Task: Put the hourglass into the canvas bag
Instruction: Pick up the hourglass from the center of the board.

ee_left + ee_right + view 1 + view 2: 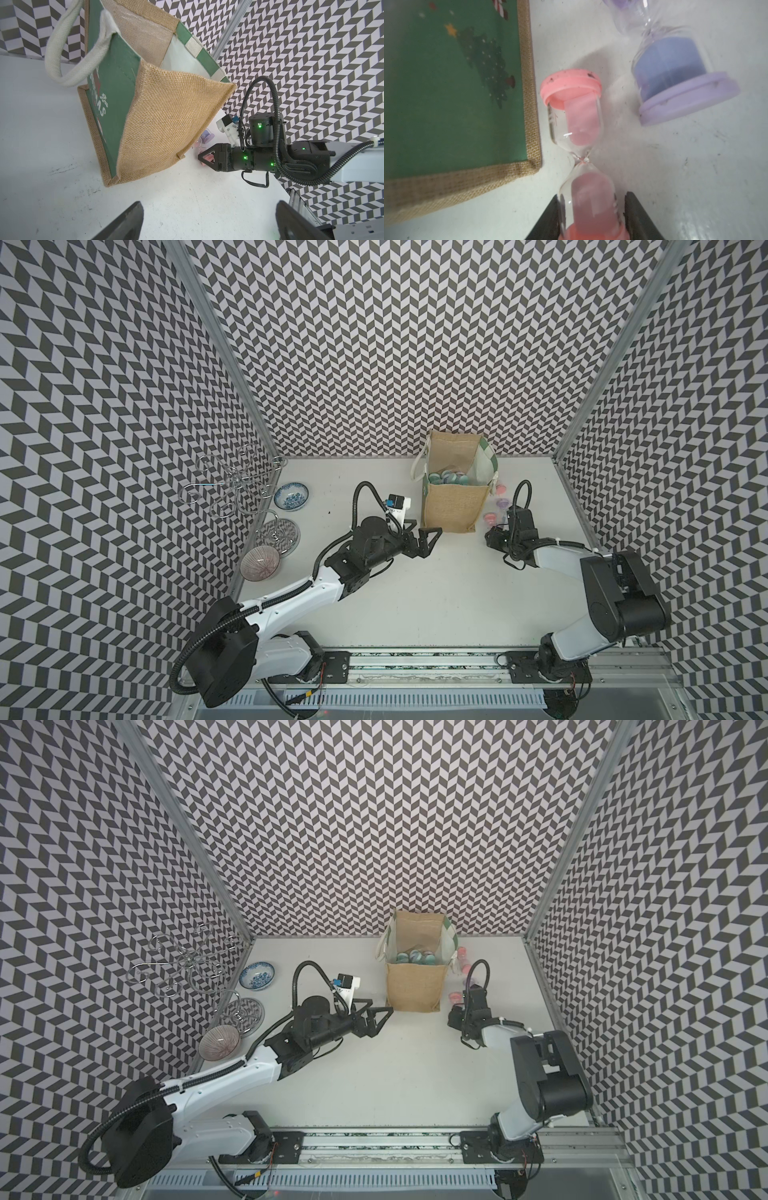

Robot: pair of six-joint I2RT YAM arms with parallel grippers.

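Pink hourglass [583, 128] lies on the table [415, 597] just beside the canvas bag [455, 506], its near bulb clamped in the jaws of the right gripper [593, 216], so the grasp looks made and the next move calls for a lift over the tall rim and a release inside. Left gripper [208, 207] hangs empty by the bag's front corner, jaws apart. I count one bag, three hourglasses outside it (with a second pink hourglass [500, 489] and a purple hourglass [675, 68]), and several teal-capped hourglasses [446, 479] inside, too crowded to number

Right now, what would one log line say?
right gripper: shut on pink hourglass | left gripper: open, beside canvas bag | purple hourglass: on table
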